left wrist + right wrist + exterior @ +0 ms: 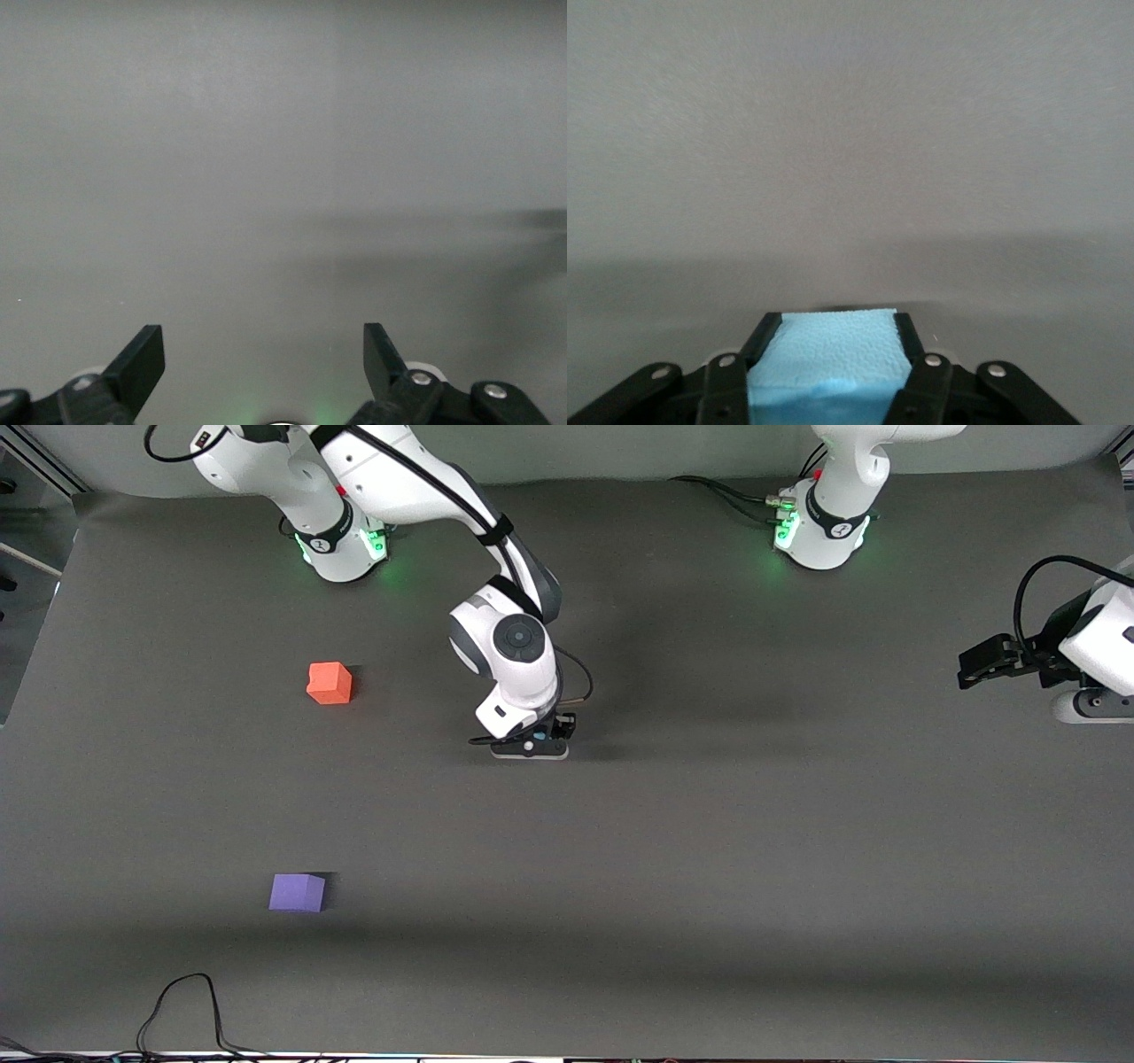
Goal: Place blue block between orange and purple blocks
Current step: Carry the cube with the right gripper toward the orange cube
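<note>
purple block (298,892) nearest; right claw (830,354) grips blue block (828,354).

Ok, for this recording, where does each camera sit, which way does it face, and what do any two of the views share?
Front view: high across the table, facing both bases; shows both arms, the orange block and the purple block.
Left wrist view: on the waiting left arm at its end of the table; shows bare table and the open left gripper.
Right wrist view: on the right arm mid-table; shows the right gripper shut on the blue block.
Shared: the front view also shows the right gripper.
</note>
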Controlling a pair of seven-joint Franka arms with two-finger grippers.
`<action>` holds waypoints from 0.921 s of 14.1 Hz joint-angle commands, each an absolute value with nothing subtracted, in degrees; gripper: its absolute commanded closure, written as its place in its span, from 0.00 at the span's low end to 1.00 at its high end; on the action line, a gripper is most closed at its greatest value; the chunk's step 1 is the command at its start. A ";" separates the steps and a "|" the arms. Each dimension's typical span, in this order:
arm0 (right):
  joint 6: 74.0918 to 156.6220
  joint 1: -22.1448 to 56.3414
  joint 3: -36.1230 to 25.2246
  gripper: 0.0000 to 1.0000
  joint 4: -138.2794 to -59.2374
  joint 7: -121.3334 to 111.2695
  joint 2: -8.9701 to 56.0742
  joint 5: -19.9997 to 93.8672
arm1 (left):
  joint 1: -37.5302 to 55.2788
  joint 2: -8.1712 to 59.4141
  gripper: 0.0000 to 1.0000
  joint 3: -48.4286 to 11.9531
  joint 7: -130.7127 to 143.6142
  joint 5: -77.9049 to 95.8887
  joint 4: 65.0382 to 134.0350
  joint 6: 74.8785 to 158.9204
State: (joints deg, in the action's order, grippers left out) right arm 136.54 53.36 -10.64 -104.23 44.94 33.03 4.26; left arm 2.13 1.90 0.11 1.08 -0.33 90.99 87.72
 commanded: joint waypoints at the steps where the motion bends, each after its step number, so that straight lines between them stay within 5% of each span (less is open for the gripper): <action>1: 127.92 52.56 -11.07 0.43 -103.02 45.26 26.47 4.04 | 2.55 2.20 0.00 0.62 -1.84 -0.61 90.18 87.01; 8: 107.25 43.96 -11.16 0.43 -91.24 34.48 18.73 9.84 | 2.90 2.20 0.00 0.62 -1.06 -0.88 90.09 87.45; 13: 97.75 34.73 -12.65 0.42 -91.49 18.93 14.24 9.93 | 2.90 2.28 0.00 0.62 -0.97 -0.62 90.00 87.63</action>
